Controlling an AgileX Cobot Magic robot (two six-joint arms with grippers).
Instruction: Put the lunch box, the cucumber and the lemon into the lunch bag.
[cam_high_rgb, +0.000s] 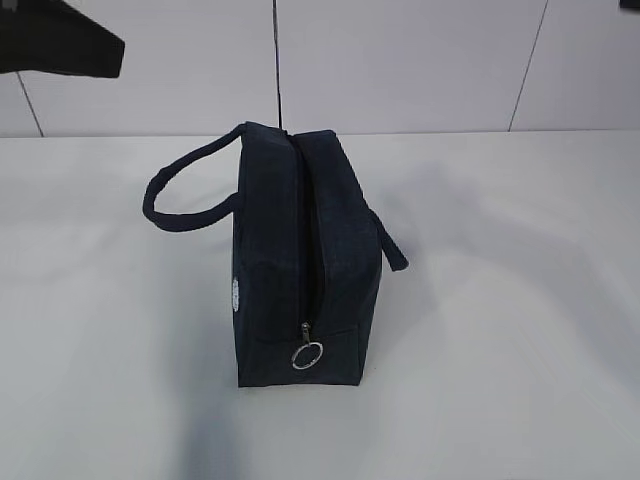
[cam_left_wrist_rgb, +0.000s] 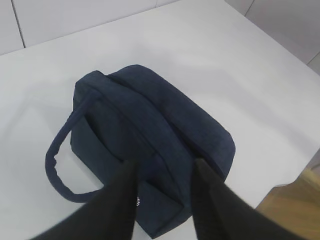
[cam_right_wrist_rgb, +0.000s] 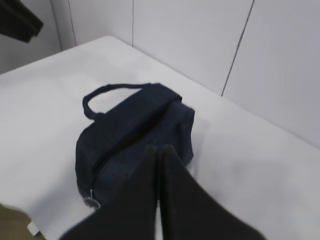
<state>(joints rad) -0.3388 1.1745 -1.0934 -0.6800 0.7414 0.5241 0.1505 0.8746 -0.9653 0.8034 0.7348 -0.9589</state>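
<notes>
The dark navy lunch bag (cam_high_rgb: 300, 260) stands upright on the white table, its zip a narrow dark line along the top. The silver ring pull (cam_high_rgb: 307, 355) hangs at the near end. Nothing inside it shows. The lunch box, the cucumber and the lemon are out of view. My left gripper (cam_left_wrist_rgb: 165, 167) hovers open to the left of the lunch bag (cam_left_wrist_rgb: 150, 115), with nothing between its fingers. My right gripper (cam_right_wrist_rgb: 160, 149) is shut and empty, raised to the right of the lunch bag (cam_right_wrist_rgb: 125, 130). Neither gripper touches the bag.
One loop handle (cam_high_rgb: 175, 205) lies out to the left, the other handle (cam_high_rgb: 392, 245) droops on the right side. A dark arm part (cam_high_rgb: 60, 40) hangs at the top left. The table edge (cam_left_wrist_rgb: 287, 187) is close to the bag's near end. White wall panels stand behind.
</notes>
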